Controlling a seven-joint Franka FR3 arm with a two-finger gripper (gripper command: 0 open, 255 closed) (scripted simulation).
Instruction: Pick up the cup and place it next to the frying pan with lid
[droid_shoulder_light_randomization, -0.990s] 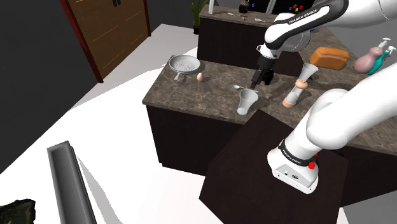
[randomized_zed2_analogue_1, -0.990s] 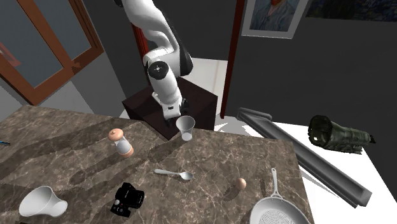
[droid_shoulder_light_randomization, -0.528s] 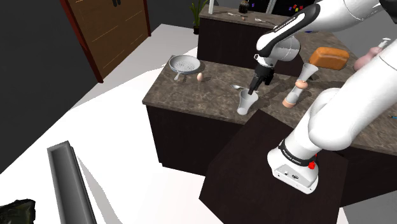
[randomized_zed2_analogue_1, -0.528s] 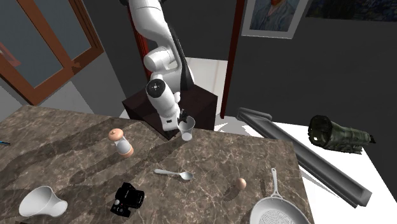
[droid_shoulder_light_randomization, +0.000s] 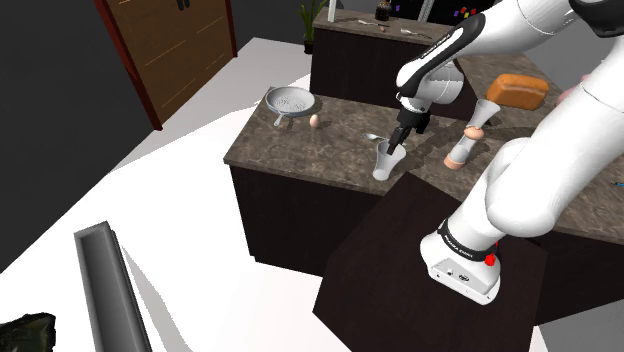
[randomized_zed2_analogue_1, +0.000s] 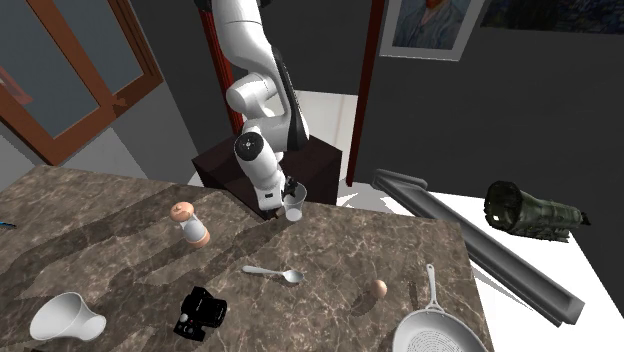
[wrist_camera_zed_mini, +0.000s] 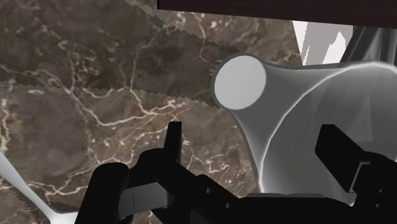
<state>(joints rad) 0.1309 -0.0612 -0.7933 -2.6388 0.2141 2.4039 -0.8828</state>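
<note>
Straddling the cup's (wrist_camera_zed_mini: 299, 95) wall, the pincer (wrist_camera_zed_mini: 257, 143) hangs spread open, not yet clasping it.

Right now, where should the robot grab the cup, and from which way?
By the rim wall, from straight above. The cup stands upright with its wide mouth open on top and flares out, so one finger inside and one outside should pinch it best. The end effector hangs over that rim, fingers apart.

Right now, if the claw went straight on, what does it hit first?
Probably the translucent grey flared cup: the open claw straddles its wall, one finger over its inside. Past that, the brown marble countertop. Depth is hard to judge.
</note>
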